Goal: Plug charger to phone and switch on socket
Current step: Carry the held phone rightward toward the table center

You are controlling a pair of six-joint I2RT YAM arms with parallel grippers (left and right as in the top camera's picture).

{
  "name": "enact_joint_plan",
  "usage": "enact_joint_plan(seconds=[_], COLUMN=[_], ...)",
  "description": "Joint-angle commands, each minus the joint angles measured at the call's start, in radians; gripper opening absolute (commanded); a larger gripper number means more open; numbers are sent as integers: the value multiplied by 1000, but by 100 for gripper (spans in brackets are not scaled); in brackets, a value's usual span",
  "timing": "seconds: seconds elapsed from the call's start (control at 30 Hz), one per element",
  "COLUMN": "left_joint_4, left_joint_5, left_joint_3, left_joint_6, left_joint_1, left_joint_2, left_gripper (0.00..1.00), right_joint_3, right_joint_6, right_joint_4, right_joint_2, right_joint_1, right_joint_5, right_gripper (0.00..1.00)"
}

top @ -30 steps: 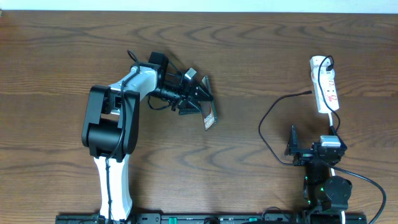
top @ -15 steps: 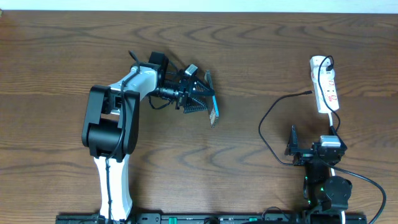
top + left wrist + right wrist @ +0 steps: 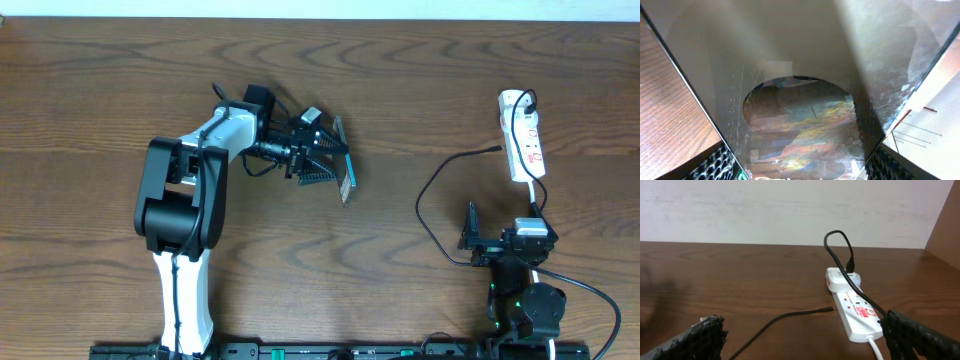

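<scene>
While the right gripper (image 3: 802, 332) sits close to the robot's base with its fingers spread wide and nothing between them, the charger (image 3: 421, 205) loops across the table (image 3: 400, 80) just ahead of it. The cable's small tip lies loose just left of the socket (image 3: 524, 145), and its plug sits in the socket's far end. Well apart to the left, about as far out as the socket, the left gripper (image 3: 322, 158) clamps the phone (image 3: 343, 168) between its fingers (image 3: 715, 164), holding it tipped up on edge.
</scene>
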Motion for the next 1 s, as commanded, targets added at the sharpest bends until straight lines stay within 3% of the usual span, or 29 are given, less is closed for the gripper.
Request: enact_joint_plan(seconds=[0.0,0.33,0.8,0.97], left_joint_4=[-2,-2,-2,-2], left_joint_5=[62,62,62,62], left_joint_3=[1,1,1,1], left_joint_6=[-52,-131,-350,-365], left_joint_1=[-21,-67,-69,-69], left_joint_2=[-70,-214,-214,-214], left_gripper=[57,57,57,57], right_joint_3=[-2,-2,-2,-2], right_joint_6=[-5,-5,-5,-5], right_joint_4=[-4,-4,-4,-4], right_joint_2=[-5,-5,-5,-5], right_joint_1=[-2,-2,-2,-2], right_joint_5=[-6,-6,-6,-6], right_gripper=[99,99,99,99])
